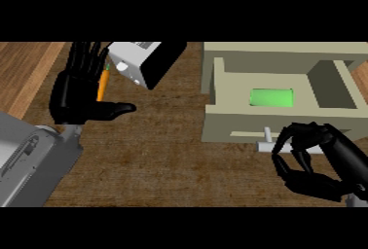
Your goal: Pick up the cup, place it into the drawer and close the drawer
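Note:
The green cup (271, 97) lies inside the open beige drawer (280, 117) at the right, in its middle section. The drawer's small white handle (265, 140) sticks out of its front face. My right hand (323, 151) is just in front of that face, fingers loosely bent toward the thumb with nothing between them. Its fingertips (279, 146) are right beside the handle; I cannot tell if they touch it. My left hand (75, 95) rests open at the upper left, fingers up and thumb out to the right.
A white and black box-like appliance (147, 61) stands at the top centre, next to a thin orange stick (103, 82) behind my left hand. My grey left forearm (28, 160) fills the lower left. Brown counter (165, 155) lies between the hands.

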{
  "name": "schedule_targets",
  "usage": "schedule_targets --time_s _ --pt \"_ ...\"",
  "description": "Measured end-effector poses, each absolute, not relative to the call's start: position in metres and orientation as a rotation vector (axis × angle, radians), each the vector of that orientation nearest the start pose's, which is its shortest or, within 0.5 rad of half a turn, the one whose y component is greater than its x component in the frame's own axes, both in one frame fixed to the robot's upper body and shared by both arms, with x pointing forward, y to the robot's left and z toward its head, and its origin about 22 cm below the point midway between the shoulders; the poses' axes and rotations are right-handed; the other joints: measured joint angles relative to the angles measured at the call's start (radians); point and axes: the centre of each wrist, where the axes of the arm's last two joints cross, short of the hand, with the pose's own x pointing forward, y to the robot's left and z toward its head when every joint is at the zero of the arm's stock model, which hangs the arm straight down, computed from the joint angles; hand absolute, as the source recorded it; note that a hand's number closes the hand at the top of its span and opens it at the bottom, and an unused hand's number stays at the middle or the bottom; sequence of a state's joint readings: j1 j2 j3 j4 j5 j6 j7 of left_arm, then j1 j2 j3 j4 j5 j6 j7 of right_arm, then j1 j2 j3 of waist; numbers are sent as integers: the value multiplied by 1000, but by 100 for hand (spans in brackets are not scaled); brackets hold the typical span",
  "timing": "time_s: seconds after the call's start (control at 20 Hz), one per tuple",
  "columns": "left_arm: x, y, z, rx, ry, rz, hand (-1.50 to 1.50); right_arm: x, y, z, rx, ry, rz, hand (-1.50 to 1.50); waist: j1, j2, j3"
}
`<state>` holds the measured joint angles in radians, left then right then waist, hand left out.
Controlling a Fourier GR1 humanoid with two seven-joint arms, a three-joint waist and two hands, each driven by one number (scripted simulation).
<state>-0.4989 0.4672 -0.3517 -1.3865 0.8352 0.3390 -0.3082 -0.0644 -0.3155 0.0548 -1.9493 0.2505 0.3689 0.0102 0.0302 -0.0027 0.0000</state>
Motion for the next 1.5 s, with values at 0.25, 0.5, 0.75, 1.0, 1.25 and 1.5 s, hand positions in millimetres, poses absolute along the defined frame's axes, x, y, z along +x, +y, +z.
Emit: schedule_targets --time_s 0.25,0.5,0.75,1.0,1.25,1.5 --pt "318 255 82 -260 -1880 167 -150 246 -244 94 -297 -1759 1056 150 -2 3 0" --pt "296 281 68 -253 -1880 177 -150 271 -229 62 -373 -1714 1146 -150 -7 4 0" --pt "285 308 67 -249 -1878 183 -150 289 -222 28 -418 -1645 1195 -150 -14 4 0" --pt "278 327 61 -254 -1886 194 -150 320 -216 10 -445 -1574 1257 -150 -15 5 0" --pt "266 343 48 -261 -1878 194 -150 342 -221 -12 -447 -1558 1261 -150 -13 3 -1" --pt "266 342 42 -272 -1882 194 -150 373 -222 -15 -423 -1554 1237 -150 -10 3 -3"
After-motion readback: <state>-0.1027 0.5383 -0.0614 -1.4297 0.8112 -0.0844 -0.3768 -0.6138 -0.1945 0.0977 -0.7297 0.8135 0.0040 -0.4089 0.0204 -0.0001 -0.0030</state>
